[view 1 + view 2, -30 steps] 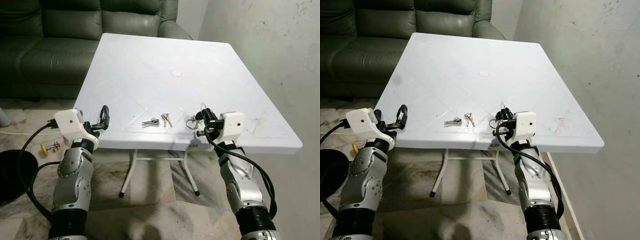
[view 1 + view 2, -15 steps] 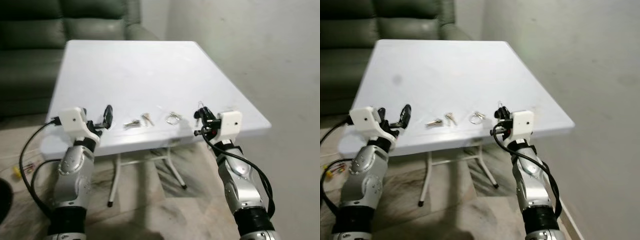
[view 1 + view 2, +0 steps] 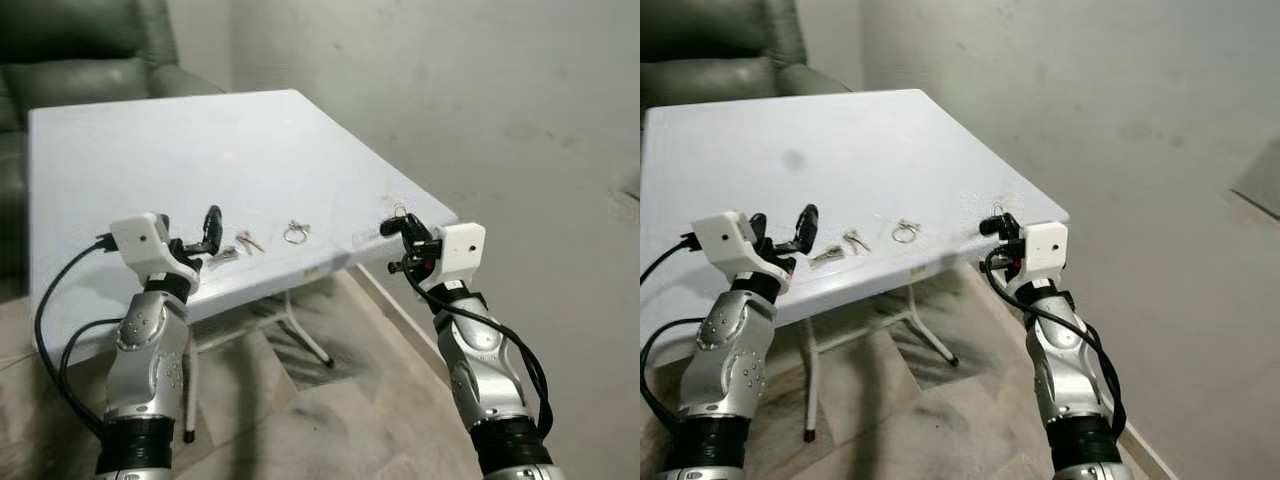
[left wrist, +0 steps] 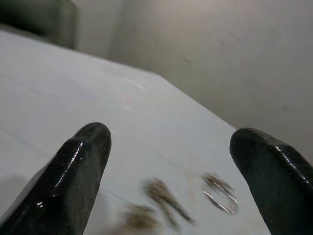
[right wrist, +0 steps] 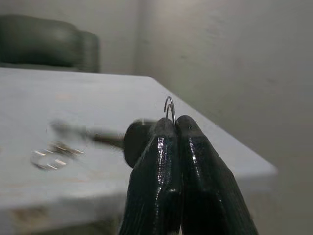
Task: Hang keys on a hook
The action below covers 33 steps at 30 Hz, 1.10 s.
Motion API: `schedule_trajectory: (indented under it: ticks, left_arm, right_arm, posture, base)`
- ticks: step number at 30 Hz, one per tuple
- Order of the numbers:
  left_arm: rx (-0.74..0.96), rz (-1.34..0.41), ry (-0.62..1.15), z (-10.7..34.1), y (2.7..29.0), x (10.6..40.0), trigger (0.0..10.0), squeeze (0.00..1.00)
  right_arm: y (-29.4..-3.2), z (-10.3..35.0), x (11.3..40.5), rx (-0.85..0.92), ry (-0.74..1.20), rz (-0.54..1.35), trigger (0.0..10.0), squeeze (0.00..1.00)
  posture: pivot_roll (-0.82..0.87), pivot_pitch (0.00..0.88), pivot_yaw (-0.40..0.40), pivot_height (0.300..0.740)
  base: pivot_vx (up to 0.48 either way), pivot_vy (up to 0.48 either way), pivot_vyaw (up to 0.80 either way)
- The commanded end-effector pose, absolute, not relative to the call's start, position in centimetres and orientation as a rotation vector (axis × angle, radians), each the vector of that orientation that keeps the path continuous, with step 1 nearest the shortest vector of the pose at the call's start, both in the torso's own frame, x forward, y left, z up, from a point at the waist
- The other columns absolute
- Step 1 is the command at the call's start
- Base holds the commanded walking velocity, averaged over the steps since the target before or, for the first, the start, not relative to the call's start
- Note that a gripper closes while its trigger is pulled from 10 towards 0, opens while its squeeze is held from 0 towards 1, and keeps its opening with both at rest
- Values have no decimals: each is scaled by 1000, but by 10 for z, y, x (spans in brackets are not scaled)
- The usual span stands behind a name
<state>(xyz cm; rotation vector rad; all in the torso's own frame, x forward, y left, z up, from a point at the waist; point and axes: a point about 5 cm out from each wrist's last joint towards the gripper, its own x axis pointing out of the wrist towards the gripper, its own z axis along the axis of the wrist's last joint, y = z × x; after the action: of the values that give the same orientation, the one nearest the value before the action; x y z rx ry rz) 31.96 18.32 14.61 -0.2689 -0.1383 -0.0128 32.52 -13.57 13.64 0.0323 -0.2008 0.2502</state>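
Two small bunches of keys and a loose key ring lie near the front edge of the white table. My left gripper hovers open just left of the keys, which appear blurred between its fingers in the left wrist view. My right gripper is shut at the table's right corner, away from the other keys. The thin wire ring of a key it holds sticks up from between its pressed fingertips.
A dark green sofa stands behind the table. A bare grey wall runs along the right. The table's white legs stand on the tiled floor below my arms.
The whole view has swung to the right, so table and sofa slid left in the picture. Keys and ring still lie on the table. Both grippers hold the same posture.
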Motion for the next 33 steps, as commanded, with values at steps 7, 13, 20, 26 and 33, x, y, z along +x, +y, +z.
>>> schedule_trajectory:
  ticks: [7, 13, 20, 26, 33]
  left_arm:
    - [-280, -21, -121, 146, 175, 318, 10000, 0]
    - [-267, -27, -112, 145, 174, 318, 10000, 0]
    - [-259, -47, -117, 146, 170, 316, 10000, 0]
    - [-239, -64, -111, 146, 164, 316, 10000, 0]
    - [-229, -87, -103, 145, 161, 314, 10000, 0]
  right_arm:
    - [-143, 140, 325, 20, -203, 233, 10000, 0]
    - [-144, 140, 325, 20, -200, 233, 10000, 0]
    - [-143, 139, 324, 23, -197, 227, 10000, 0]
    - [-142, 138, 323, 27, -197, 224, 10000, 0]
    - [-144, 134, 318, 32, -192, 207, 10000, 0]
  posture:
    - [72, 0, -102, 715]
    - [72, 0, -102, 715]
    - [73, 0, -95, 715]
    - [71, 0, -86, 715]
    - [57, 0, -54, 715]
  base:
    - [0, 0, -708]
    - [0, 0, -710]
    - [0, 0, -707]
    - [0, 0, -709]
    - [0, 0, -710]
